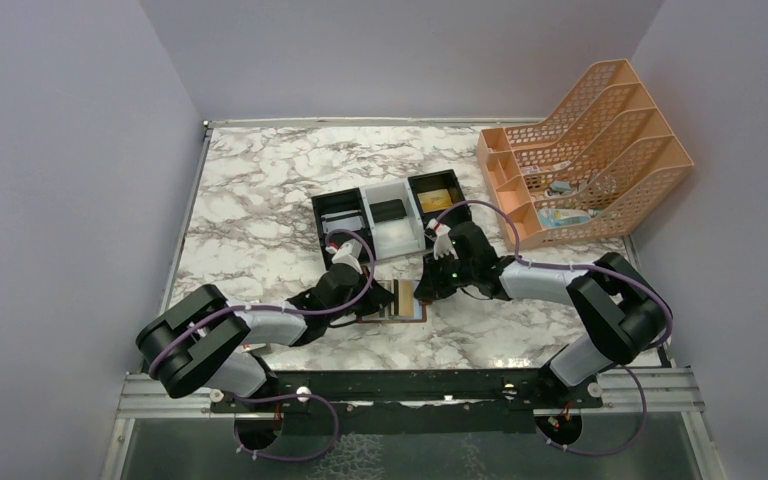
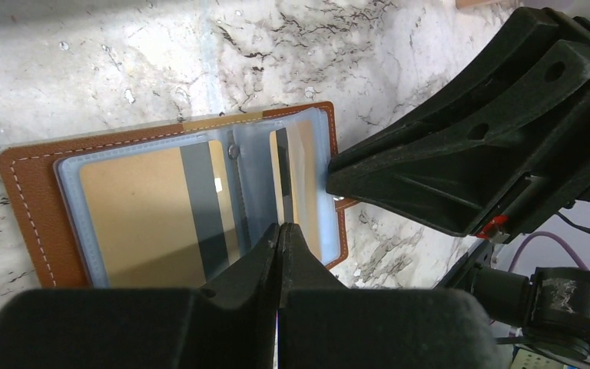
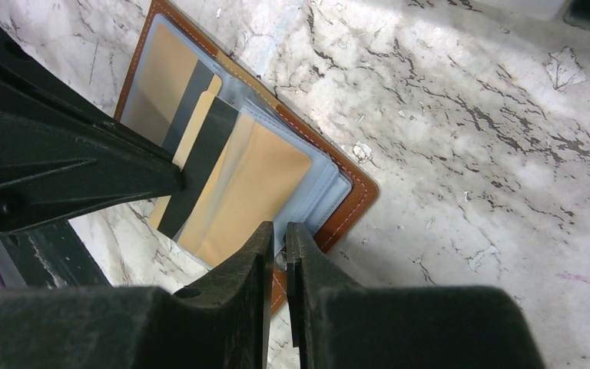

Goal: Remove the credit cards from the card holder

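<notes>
Open card holder lies flat on the worktop, between both arms.
The left end effector is fully closed at a gold credit card jutting from its sleeve. The right end effector is almost closed at the holder's edge. Whether either grips, I cannot tell.

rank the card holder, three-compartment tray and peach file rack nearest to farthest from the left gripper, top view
1. card holder, right at the left gripper tips, near centre
2. three-compartment tray, just behind, mid-table
3. peach file rack, far right corner
</notes>
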Controlling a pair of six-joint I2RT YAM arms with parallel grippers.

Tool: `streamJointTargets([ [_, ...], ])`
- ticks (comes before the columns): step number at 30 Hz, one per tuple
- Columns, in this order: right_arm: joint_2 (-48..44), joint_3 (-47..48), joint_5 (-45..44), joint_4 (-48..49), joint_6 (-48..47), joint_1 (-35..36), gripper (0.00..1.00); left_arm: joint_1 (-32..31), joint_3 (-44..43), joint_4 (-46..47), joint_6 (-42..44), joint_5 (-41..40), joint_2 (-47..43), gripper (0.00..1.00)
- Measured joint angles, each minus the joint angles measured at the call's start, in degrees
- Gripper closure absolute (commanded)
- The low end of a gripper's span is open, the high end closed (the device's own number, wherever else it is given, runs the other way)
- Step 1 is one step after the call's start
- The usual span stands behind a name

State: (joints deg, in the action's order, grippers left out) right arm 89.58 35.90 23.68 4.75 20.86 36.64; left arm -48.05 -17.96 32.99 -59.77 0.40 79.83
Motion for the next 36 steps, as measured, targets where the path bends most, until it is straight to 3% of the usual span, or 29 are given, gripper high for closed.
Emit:
streamJointTargets([
  [5,-0.96,-0.13,-0.81,-0.26,0.96,0.00,0.77,0.00,0.11,-0.02,0.00,0.00,-0.35,1.00],
  [13,-8.63,-1.88,-0.63,3.65,5.66,-0.07,0.75,0.00,0.11,-0.02,0.04,0.00,-0.35,1.00],
  [17,-5.20,-1.81,2.80,5.86,6.54,-0.07,0.75,0.00,0.11,-0.02,0.04,0.02,-0.35,1.00],
  [23,1.20,-1.20,4.09,5.07,6.27,-0.07,0.78,0.02,0.11,-0.04,0.13,0.02,-0.35,0.92],
  [27,1.29,-0.44,3.37,4.07,5.66,-0.09,0.79,0.04,0.09,-0.07,0.28,0.07,-0.13,0.87],
  [36,1.27,-0.37,2.54,3.78,4.74,-0.09,0.79,0.07,-1.25,-0.24,0.33,1.20,2.75,0.89],
])
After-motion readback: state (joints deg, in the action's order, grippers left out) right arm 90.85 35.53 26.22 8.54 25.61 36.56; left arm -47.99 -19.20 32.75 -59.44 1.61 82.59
